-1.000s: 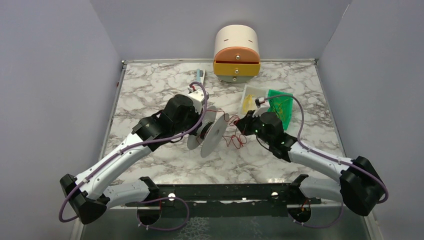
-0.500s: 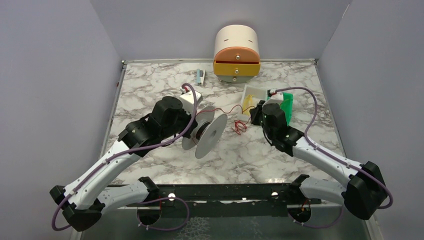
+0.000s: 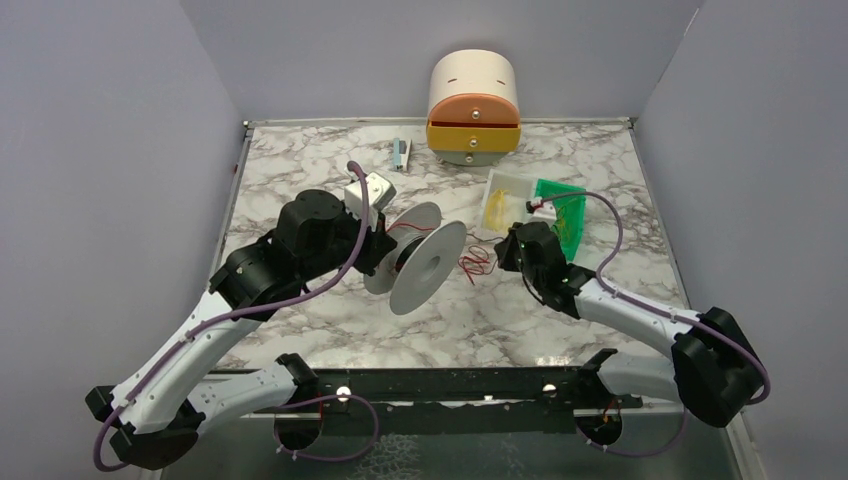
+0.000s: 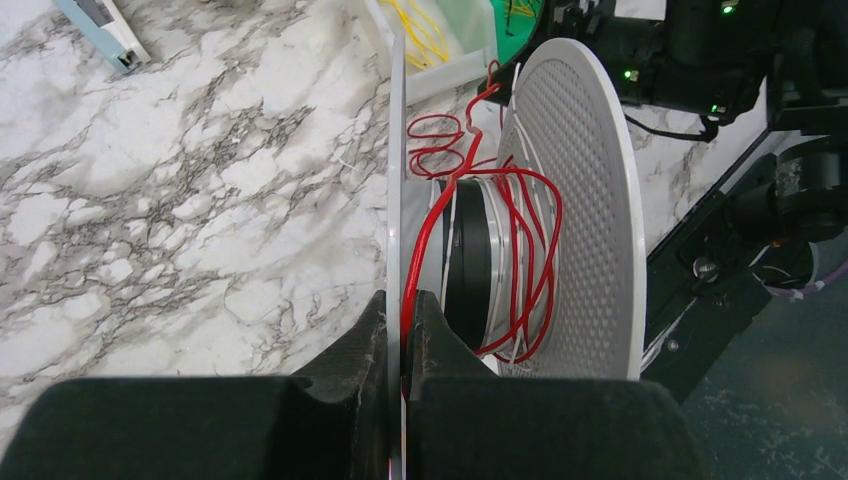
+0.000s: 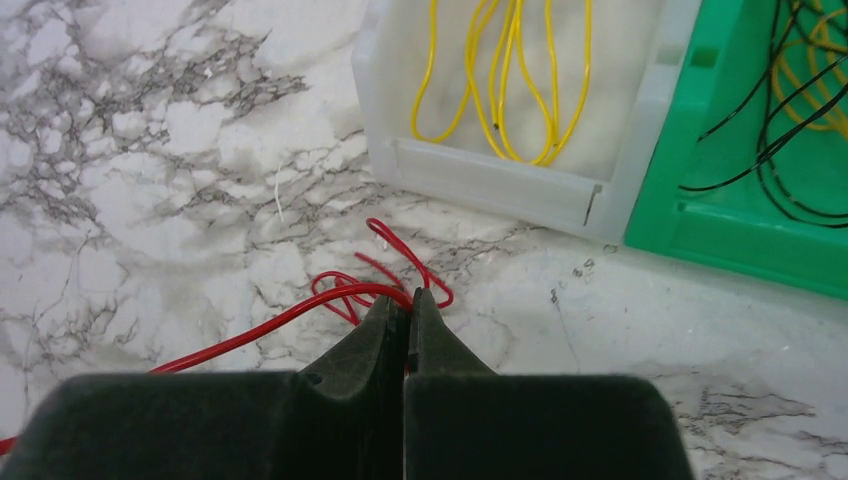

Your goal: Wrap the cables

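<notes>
Pinching the flange of the white spool point(image 3: 428, 266) at mid-frame, the left gripper point(image 4: 402, 305) has its fingers pressed together on it. The right gripper point(image 5: 403, 305) nips the red cables point(image 5: 340, 295), which are coiled on the marble table point(image 3: 300, 170) and round the spool hub. Farther up stand a white bin point(image 3: 505, 190), a green bin point(image 3: 560, 215), a drawer unit point(image 3: 473, 100) and lavender walls point(image 3: 100, 120).

The spool point(image 3: 425, 262) stands on edge over the middle of the surface point(image 3: 300, 170), its left disc between my left jaws. Cables point(image 3: 474, 263) lie around its core and in a tangle just right of it, pinched in my right jaws. Behind and right of the spool sit two trays point(image 5: 490, 185); far behind it, a drawer box point(image 3: 473, 95).
</notes>
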{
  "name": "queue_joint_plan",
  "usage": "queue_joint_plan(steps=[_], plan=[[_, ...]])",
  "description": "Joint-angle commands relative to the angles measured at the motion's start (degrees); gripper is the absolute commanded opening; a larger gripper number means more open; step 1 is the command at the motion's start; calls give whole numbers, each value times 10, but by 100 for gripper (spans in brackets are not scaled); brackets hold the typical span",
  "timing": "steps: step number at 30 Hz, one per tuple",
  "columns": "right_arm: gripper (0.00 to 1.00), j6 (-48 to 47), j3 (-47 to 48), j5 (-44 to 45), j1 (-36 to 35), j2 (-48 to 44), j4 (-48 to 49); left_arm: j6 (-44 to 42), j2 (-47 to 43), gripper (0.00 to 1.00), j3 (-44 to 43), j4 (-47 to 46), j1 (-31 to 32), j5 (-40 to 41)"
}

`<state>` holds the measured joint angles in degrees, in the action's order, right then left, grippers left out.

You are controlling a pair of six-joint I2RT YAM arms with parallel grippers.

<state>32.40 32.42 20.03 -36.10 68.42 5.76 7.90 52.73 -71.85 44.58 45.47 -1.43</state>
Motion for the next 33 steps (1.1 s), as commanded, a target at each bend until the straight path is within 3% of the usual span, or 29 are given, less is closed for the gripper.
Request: queue_joint_plan(steps=[1, 8, 18, 28, 33], plan=[[1, 14, -34, -68, 3, 14, 60, 15, -10, 0, -39, -49, -1, -21], [1, 29, -97, -230, 2, 20, 189, 47, 3, 0, -49, -82, -1, 41], [2, 34, -143, -382, -4, 34, 338, 106, 11, 0, -28, -164, -1, 108], [7, 27, -158, -460, -31, 31, 414, 160, -11, 0, 25, -254, -1, 136], [17, 21, -161, -477, -51, 14, 442, 170, -25, 0, 54, -294, -1, 139]])
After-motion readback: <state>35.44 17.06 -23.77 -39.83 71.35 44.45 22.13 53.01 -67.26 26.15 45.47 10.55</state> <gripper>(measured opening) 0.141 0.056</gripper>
